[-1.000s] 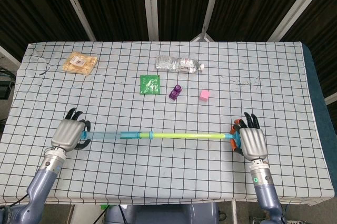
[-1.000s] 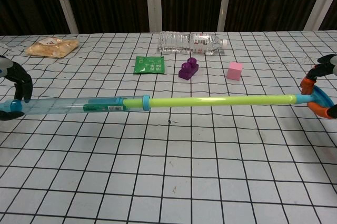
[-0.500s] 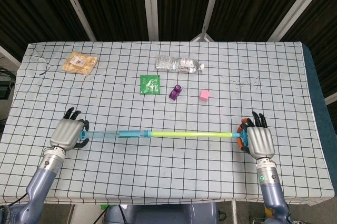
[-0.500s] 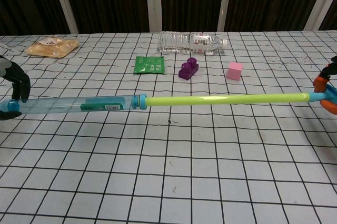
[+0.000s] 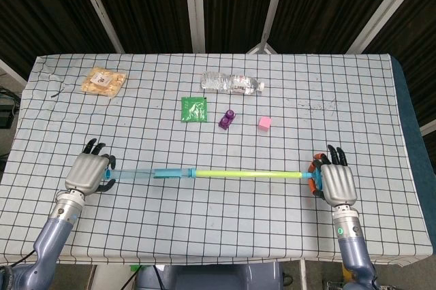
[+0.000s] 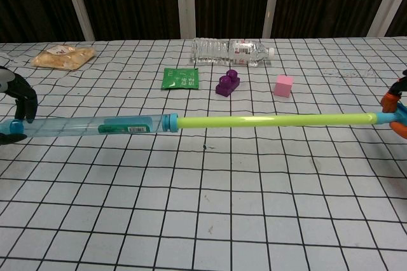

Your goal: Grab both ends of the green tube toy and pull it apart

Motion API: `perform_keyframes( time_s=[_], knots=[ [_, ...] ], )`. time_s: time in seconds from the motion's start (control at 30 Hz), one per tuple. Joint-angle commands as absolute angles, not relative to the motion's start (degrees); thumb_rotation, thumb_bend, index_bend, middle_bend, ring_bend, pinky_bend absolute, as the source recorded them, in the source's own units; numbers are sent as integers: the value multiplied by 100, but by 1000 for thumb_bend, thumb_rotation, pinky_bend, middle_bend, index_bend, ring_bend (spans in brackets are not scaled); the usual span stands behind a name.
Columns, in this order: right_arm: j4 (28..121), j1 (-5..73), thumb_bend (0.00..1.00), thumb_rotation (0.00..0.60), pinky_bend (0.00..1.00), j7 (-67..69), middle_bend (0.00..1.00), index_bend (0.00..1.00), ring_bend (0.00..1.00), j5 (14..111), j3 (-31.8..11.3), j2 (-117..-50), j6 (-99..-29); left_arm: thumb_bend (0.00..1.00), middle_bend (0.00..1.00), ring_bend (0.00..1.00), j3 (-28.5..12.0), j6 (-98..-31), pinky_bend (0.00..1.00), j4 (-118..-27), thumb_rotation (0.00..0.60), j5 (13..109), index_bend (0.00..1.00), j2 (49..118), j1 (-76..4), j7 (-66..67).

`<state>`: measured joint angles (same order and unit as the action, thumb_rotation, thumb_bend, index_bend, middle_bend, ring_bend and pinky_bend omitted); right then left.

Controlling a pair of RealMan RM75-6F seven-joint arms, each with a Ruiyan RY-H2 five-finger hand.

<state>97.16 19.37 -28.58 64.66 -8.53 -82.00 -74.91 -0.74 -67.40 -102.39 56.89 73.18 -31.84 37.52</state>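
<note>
- Since a second ago our right hand [image 5: 336, 182] has slid further right, drawing the green tube toy [image 5: 211, 173] out longer; over the last half second we see almost no change.
- Our left hand [image 5: 87, 171] grips the clear blue end, our right the blue-handled end — the toy spans straight between them, just above the checked table [image 5: 204, 229].
- Beyond the toy, away from both hands: a green packet [image 5: 193, 109], purple block [image 5: 227, 119], pink cube [image 5: 264, 123], water bottle [image 5: 231, 84] and snack bag [image 5: 103, 82].
</note>
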Motion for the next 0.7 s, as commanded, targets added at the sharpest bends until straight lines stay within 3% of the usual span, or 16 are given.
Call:
perform_keyframes(
  time_s=[0.03, 0.27, 0.33, 0.4, 0.5, 0.6, 0.7],
  knots=[
    [9707, 1938, 463, 600, 0, -2871, 303, 615, 0, 6452, -854, -8185, -7490, 527, 569, 132, -76, -6734, 21, -10239, 600, 5697, 578, 7329, -3189, 3765],
    [9719, 1944, 463, 600, 0, -2857, 303, 615, 0, 6419, -876, -8132, -7484, 523, 560, 132, -86, -6719, 20, -10241, 600, 5692, 570, 7343, -3194, 3801],
    [9726, 1943, 463, 600, 0, -2853, 303, 592, 0, 6412, -872, -8122, -7476, 470, 506, 131, -85, -6719, 17, -10251, 600, 5708, 537, 7339, -3192, 3797],
    [9741, 1943, 463, 600, 0, -2853, 283, 492, 0, 6410, -851, -8099, -7452, 377, 404, 125, -85, -6703, 9, -10279, 600, 5723, 470, 7325, -3199, 3803],
    [9740, 1949, 463, 600, 0, -2887, 204, 261, 0, 6450, -802, -8048, -7420, 251, 271, 90, -77, -6674, 0, -10314, 600, 5739, 342, 7291, -3201, 3791],
    [9719, 1945, 463, 600, 0, -2975, 90, 35, 0, 6477, -756, -8006, -7430, 174, 202, 62, -81, -6639, 0, -10347, 600, 5721, 241, 7257, -3204, 3771],
    [9758, 1942, 463, 600, 0, -3139, 15, 0, 0, 6353, -739, -7937, -7409, 142, 182, 61, -96, -6625, 0, -10390, 600, 5701, 197, 7232, -3198, 3728]
  ],
)
